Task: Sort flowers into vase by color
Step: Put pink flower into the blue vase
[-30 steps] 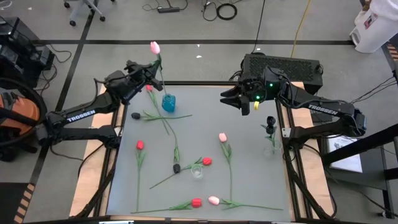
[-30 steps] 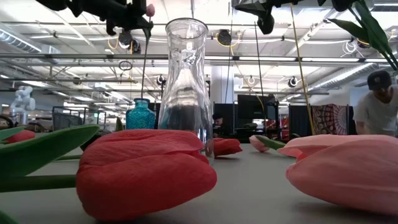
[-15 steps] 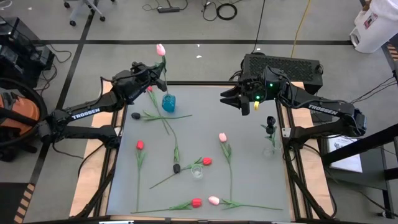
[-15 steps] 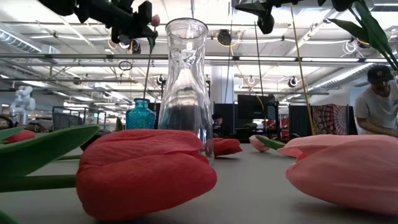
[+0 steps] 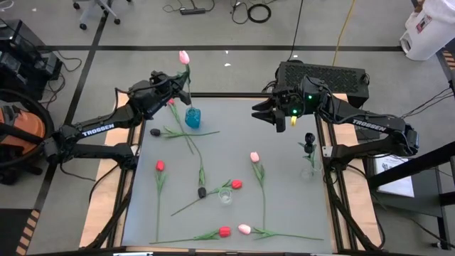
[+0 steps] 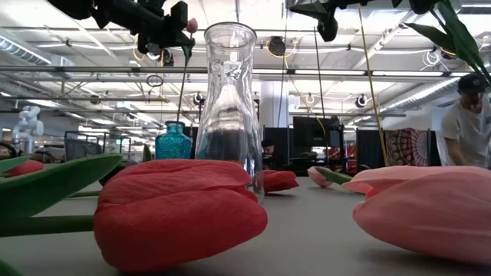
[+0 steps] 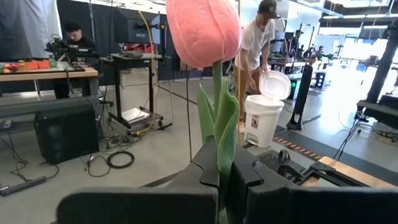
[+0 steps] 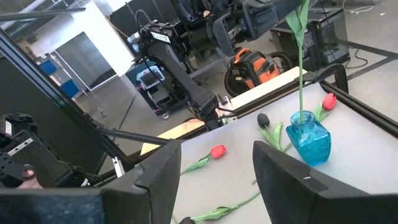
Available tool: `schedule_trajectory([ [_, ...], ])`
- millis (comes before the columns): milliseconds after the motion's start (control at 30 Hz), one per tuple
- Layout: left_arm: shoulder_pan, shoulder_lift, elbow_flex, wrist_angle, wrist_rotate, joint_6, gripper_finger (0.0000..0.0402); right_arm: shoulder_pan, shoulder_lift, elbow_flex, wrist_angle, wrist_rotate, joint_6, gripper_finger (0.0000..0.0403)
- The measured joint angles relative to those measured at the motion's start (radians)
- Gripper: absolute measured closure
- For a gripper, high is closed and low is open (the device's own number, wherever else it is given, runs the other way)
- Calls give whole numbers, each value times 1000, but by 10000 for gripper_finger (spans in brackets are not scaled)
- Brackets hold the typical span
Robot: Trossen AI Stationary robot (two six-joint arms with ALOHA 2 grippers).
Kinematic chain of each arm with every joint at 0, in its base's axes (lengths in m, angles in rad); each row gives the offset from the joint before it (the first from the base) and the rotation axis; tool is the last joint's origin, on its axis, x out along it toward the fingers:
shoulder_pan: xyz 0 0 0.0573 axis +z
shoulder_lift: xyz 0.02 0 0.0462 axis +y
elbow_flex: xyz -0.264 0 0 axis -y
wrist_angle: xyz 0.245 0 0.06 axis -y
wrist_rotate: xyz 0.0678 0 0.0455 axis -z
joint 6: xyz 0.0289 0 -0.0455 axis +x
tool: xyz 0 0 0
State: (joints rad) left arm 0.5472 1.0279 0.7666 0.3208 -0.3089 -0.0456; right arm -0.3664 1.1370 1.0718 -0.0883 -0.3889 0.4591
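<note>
My left gripper (image 5: 177, 80) is above the table's far left part, shut on a pink tulip (image 5: 184, 57). The tulip stands upright over the blue vase (image 5: 193, 117). In the right wrist view its stem (image 8: 301, 68) runs down into that vase (image 8: 309, 140). My right gripper (image 5: 257, 114) hovers open over the far right part of the table, touching nothing. A black tulip (image 5: 309, 138) stands in a clear vase (image 5: 308, 171) at the right edge. Red, pink and black tulips lie flat on the table. My left gripper pinches the pink tulip's stem (image 7: 218, 140) between its two fingers, at the leaves a little below the bud (image 7: 202, 31). The fingers come level from the table's left, across the stem. The tulip is upright, its lower end in the blue vase's mouth (image 8: 303, 113).
A small clear vase (image 5: 225, 195) stands mid-table and looms close in the low view (image 6: 230, 100). Loose tulips lie around it: red (image 5: 160, 166), black (image 5: 155, 131), pink (image 5: 254, 156), red (image 5: 225, 231). A person (image 6: 469, 123) stands beyond the table.
My left gripper, holding the pink tulip, moved a little toward the table's right, bringing the tulip more upright over the blue vase, then held still. My right gripper stayed where it was.
</note>
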Motion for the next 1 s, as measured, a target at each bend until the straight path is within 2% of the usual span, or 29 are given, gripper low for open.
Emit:
schedule_trajectory([
  [433,0,-1,0,-2,0,-1,295,0,0,0,0,0,0,211],
  [1000,0,-91,1,-109,24,0,286,0,0,0,0,1,-12,211],
])
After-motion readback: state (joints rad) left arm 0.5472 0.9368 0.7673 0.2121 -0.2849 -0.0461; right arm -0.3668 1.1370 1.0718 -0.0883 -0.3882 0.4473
